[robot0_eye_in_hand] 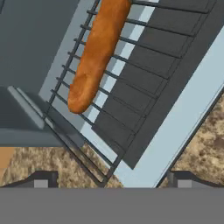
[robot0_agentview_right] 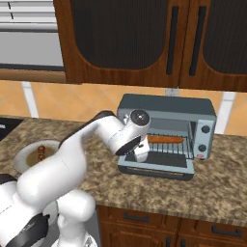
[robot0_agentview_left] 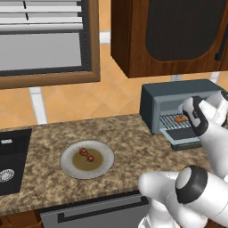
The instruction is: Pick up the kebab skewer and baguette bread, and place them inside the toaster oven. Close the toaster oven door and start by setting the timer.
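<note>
The baguette bread (robot0_eye_in_hand: 98,52) lies on the wire rack (robot0_eye_in_hand: 131,87) inside the toaster oven (robot0_agentview_right: 166,106), also seen as an orange loaf (robot0_agentview_right: 165,139) from the right base. The toaster oven door (robot0_agentview_right: 157,161) hangs open, folded down flat. My gripper (robot0_eye_in_hand: 113,179) is open and empty, hovering just above the door's left part (robot0_agentview_right: 141,154), pulled back from the loaf. The kebab skewer (robot0_agentview_left: 87,155) rests on a grey plate (robot0_agentview_left: 67,160) on the counter, well left of the oven.
Dark wooden cabinets (robot0_agentview_left: 169,35) hang above the oven. Two knobs (robot0_agentview_right: 206,129) sit on the oven's right side. A black cooktop (robot0_agentview_left: 11,160) occupies the counter's left end. A framed window (robot0_agentview_left: 44,40) is at the upper left.
</note>
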